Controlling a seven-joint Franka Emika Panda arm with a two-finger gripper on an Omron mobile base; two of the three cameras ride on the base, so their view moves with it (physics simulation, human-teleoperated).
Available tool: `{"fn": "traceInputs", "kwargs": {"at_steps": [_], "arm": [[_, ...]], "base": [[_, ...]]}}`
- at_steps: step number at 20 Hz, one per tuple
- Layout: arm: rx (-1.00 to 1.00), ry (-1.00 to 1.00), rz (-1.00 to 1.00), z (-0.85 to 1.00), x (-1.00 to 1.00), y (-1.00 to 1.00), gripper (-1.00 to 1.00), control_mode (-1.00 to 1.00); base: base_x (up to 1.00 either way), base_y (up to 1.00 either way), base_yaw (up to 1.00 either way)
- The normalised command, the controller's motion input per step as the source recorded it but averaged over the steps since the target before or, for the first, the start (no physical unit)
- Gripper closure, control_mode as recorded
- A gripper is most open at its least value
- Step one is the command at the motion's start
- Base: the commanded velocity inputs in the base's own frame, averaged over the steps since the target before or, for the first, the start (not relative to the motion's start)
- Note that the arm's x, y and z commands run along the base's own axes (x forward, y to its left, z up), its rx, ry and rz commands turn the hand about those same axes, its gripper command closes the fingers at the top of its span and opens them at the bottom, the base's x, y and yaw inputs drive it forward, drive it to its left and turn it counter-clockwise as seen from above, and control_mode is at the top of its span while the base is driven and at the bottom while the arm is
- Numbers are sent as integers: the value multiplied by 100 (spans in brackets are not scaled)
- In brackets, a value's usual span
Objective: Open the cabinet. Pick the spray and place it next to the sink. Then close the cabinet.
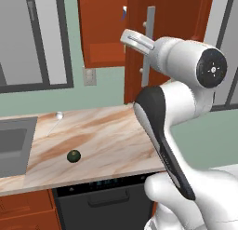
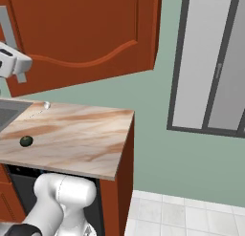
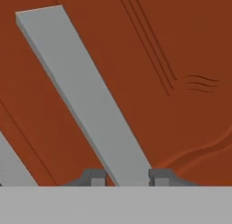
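The red-brown cabinet (image 1: pixel 104 24) hangs on the wall, and its arched-groove door (image 2: pixel 91 29) stands swung out toward me. My gripper (image 3: pixel 127 177) is shut on the door's grey bar handle (image 3: pixel 77 82), one fingertip on each side of it. From the left base view, the hand (image 1: pixel 135 41) reaches the handle (image 1: pixel 149 33) from the right. A small white and blue bit, seemingly the spray (image 1: pixel 124 12), peeks out at the edge of the cabinet opening, mostly hidden by the door. The grey sink (image 1: pixel 14 140) lies at the counter's left end.
A dark green ball (image 1: pixel 73 155) rests on the marble counter (image 1: pixel 107 136), and a small white round object (image 1: pixel 59 115) sits near the wall by the sink. A black dishwasher (image 1: pixel 107 201) is under the counter. Windows flank the cabinet; the counter ends at the right (image 2: pixel 127 144).
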Motion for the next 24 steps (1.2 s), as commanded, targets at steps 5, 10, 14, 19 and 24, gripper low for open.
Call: {"fn": "traceInputs", "kwargs": {"at_steps": [5, 10, 14, 19, 24], "arm": [[5, 1, 0, 22, -58, -24, 100, -100], [6, 3, 1, 18, -49, -18, 100, -100], [8, 10, 1, 14, -33, -2, -100, -100], [9, 3, 0, 21, -43, -2, -100, -100], [7, 2, 0, 19, -46, -9, -100, -100]], "base": [[0, 0, 0], [0, 0, 0], [0, 0, 0], [0, 0, 0], [0, 0, 0]]}}
